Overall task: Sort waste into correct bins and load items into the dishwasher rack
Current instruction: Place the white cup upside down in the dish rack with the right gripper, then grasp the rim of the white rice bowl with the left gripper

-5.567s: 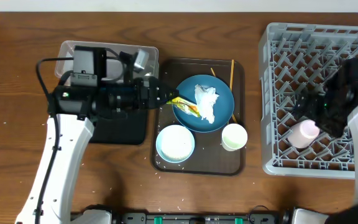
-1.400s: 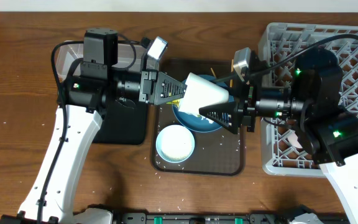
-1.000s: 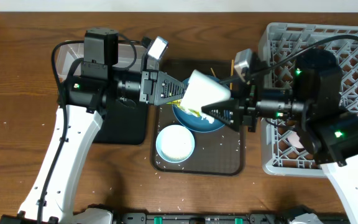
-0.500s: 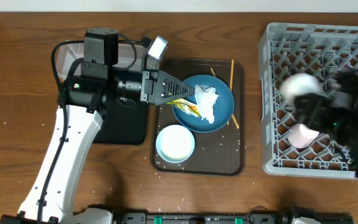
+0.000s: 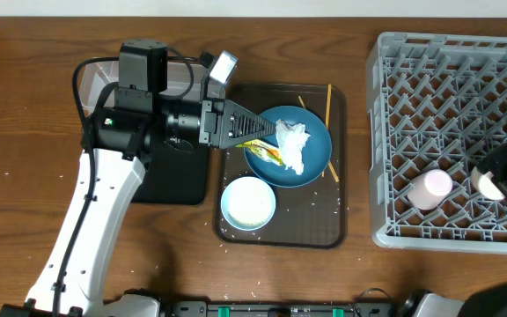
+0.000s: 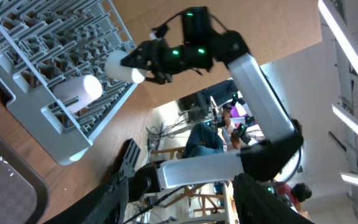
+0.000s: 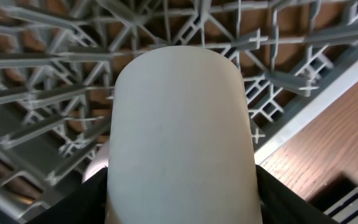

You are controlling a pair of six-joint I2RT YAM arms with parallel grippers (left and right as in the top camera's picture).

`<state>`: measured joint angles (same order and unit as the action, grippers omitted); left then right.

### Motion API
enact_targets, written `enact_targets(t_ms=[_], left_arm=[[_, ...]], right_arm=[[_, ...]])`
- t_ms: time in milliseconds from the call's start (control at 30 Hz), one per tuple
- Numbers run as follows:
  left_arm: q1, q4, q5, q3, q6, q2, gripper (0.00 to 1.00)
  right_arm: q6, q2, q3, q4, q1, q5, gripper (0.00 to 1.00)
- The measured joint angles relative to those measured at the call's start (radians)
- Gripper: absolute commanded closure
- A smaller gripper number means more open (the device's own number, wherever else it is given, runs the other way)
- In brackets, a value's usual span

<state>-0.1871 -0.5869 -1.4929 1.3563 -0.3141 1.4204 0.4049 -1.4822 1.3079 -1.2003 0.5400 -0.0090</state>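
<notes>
Whitish cup (image 7: 182, 137) fills my right wrist view, clamped on both sides by the right gripper (image 5: 491, 183) over the near right part of the large square grey plastic lattice rack (image 5: 447, 79); I cannot tell whether it touches the pegs. Just to its left a small pink cup (image 5: 431, 188) lies in the rack. On the brown serving tray (image 5: 324, 231), nearest me sits the round light blue bowl (image 5: 248, 202), with loose white rice grains (image 5: 233, 236) by it. Beyond it is the large dark blue dish (image 5: 317, 154), bearing the crumpled white paper napkin (image 5: 294, 145) and the yellow-green wrapper (image 5: 262, 151). My left gripper (image 5: 269, 135) hovers over the dish's left side, fingers (image 6: 120, 186) spread with nothing between them. Thin wooden chopsticks (image 5: 328, 104) lie at the tray's far side. Left of the serving tray, under my left arm, are the shallow black tray (image 5: 179, 185) and, farther back, the clear plastic tub (image 5: 95, 75).
</notes>
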Motion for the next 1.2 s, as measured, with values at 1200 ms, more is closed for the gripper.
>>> enact_targets(t_ms=[1200], left_arm=[[-0.473,-0.378,1.283,-0.05,0.023,0.048,0.44]], right_arm=[[-0.185,0.28,0.091,0.035,-0.303,-0.431,0.09]])
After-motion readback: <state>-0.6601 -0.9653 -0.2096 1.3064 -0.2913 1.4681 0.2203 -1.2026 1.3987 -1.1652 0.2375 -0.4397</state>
